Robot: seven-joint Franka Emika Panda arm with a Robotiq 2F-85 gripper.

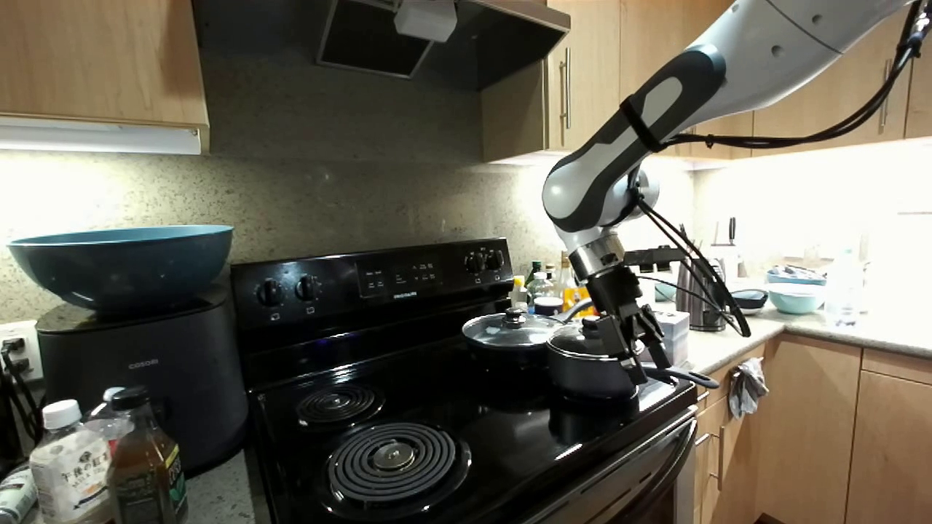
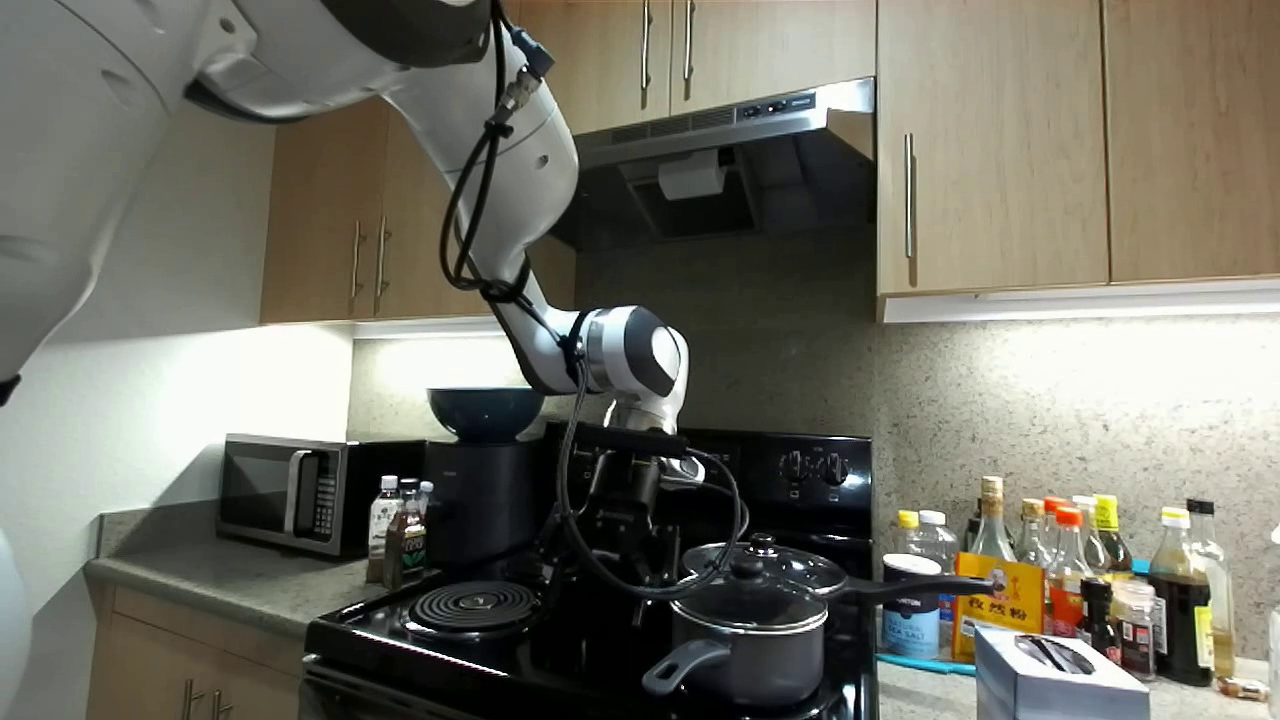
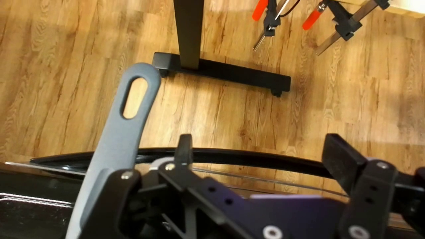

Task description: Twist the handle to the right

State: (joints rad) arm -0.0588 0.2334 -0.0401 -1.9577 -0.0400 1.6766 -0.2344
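Observation:
The handle (image 1: 688,375) is long, straight and grey with a slot near its end. It sticks out sideways from a grey saucepan (image 1: 582,370) with a glass lid, past the stove's front edge. Both also show in an exterior view: the handle (image 2: 685,666) and the saucepan (image 2: 770,660). In the wrist view the handle (image 3: 121,142) lies left of both fingers, outside the jaws. My gripper (image 3: 259,141) is open, with nothing between its fingers. In an exterior view the gripper (image 1: 650,364) hangs low beside the saucepan near the handle's base; contact cannot be told.
A frying pan (image 1: 502,333) with a glass lid stands behind the saucepan on the black stove (image 1: 502,444). The oven door bar (image 3: 232,156) runs below the gripper. A tissue box (image 2: 1060,680) and several bottles (image 2: 1070,560) stand on the counter beside the stove.

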